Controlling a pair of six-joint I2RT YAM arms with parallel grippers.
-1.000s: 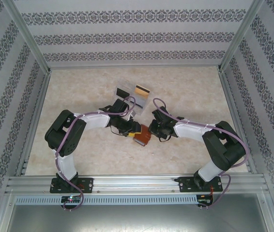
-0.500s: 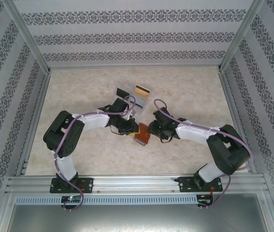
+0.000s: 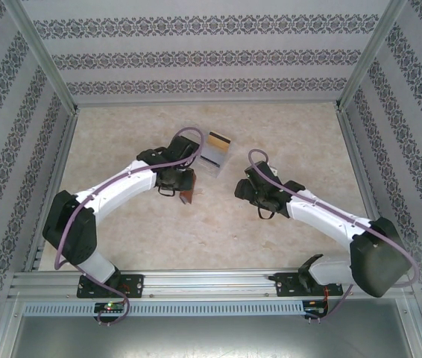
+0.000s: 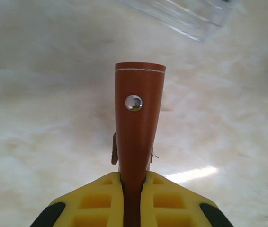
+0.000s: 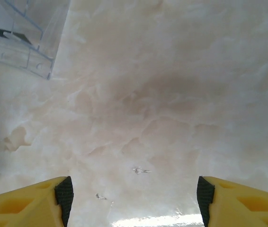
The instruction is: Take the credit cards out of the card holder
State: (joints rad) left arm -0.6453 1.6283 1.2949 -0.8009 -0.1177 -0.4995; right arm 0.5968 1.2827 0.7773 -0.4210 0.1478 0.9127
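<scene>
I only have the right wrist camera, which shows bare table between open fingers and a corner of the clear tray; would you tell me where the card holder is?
Observer: The left gripper is shut on the card holder, which sticks out from between its yellow fingers.
Operator: Thank you. Where is that relative to my gripper?
Observer: From above, the right gripper stands to its right and apart from it, with bare table between them.
Operator: And is anything in the tray?
Observer: Yes, a card with a yellow-orange edge lies in the clear tray.
</scene>
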